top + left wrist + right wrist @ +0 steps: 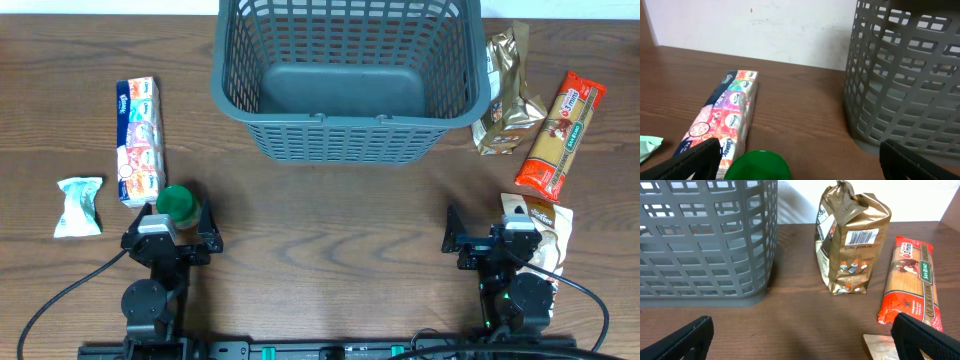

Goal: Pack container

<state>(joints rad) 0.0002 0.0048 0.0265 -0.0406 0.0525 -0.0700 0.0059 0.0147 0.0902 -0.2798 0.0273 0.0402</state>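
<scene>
A: Step? The large dark grey lattice-sided plastic basket sits at the far middle of the brown wooden table, and the overhead shows nothing inside it.

B: So I'd call it the very start, first pick not yet made. Both arms are raised at the near edge.

A: Pincers?

B: The left gripper has its fingers spread wide and grips nothing. A round green-topped object sits low between them, and I can't tell if it touches either one. The right gripper is also wide and bare, with the corner of a pale crinkled bag just beside its right finger.

A: Other goods?

B: On the left are a long multicoloured tissue pack and a small white-and-teal packet. On the right are a gold foil pouch, standing just beside the basket, and a red spaghetti packet.

A: Next move?

B: My guess is the left arm takes the green thing, since it's nearest. It would need to ease forward, centre on it, close, lift clear of the rim, then release over the basket floor. Can't tell what the green thing is, so grip depth is a guess.
</scene>
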